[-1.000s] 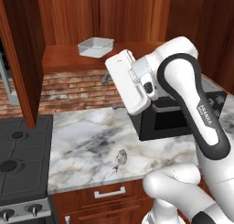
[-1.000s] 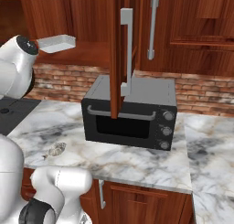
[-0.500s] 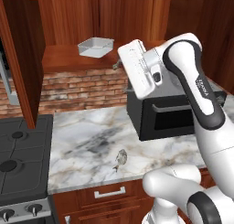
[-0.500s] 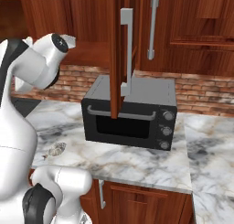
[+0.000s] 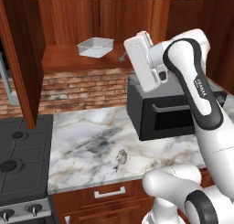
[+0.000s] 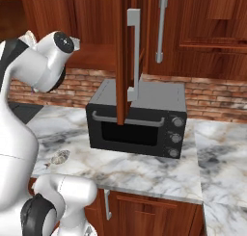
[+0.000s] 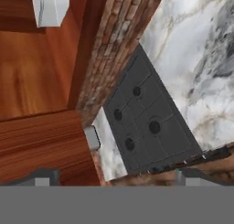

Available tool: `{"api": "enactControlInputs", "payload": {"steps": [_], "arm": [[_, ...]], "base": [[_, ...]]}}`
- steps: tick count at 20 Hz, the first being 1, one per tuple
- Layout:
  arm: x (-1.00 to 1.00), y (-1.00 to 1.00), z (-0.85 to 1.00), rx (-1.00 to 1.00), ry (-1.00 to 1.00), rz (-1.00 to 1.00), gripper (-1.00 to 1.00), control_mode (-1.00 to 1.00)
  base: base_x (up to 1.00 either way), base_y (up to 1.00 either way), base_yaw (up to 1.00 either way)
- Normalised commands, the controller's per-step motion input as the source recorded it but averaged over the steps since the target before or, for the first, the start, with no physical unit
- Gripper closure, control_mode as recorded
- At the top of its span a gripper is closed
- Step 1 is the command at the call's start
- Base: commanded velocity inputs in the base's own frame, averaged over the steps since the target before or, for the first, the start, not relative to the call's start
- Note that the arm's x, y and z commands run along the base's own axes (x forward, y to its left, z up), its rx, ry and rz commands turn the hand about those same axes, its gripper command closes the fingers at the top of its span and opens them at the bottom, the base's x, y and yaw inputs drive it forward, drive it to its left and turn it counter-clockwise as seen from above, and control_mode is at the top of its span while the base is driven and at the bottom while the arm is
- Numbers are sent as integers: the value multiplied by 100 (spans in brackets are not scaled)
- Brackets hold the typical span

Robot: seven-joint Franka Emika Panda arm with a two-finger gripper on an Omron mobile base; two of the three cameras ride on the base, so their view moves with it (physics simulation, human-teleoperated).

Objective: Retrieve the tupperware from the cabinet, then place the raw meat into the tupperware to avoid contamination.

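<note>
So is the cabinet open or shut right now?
Open: the cabinet doors are swung out, baring its shelf, where the tupperware sits.

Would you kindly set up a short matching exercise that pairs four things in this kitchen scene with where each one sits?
Things:
1. shallow pale grey-white plastic tupperware
2. small grey-brown raw meat lump
3. black toaster oven
4. dark grey stove top

Places:
A. on the marble counter, near its front edge
B. left of the marble counter
C. on the shelf of the open reddish-brown wood cabinet
D. at the back of the counter, against the brick wall

Pairs: 1-C, 2-A, 3-D, 4-B
</note>
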Motion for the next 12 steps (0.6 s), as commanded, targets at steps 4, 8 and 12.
{"api": "enactControlInputs", "payload": {"steps": [4, 8, 12], "arm": [[0, -20, 37, -13, -20, -1, -100, -100], [4, -13, 51, -16, -18, -10, -100, -100], [14, -13, 27, -11, -6, -10, -100, -100]], "base": [[0, 0, 0], [0, 0, 0], [0, 0, 0]]}}
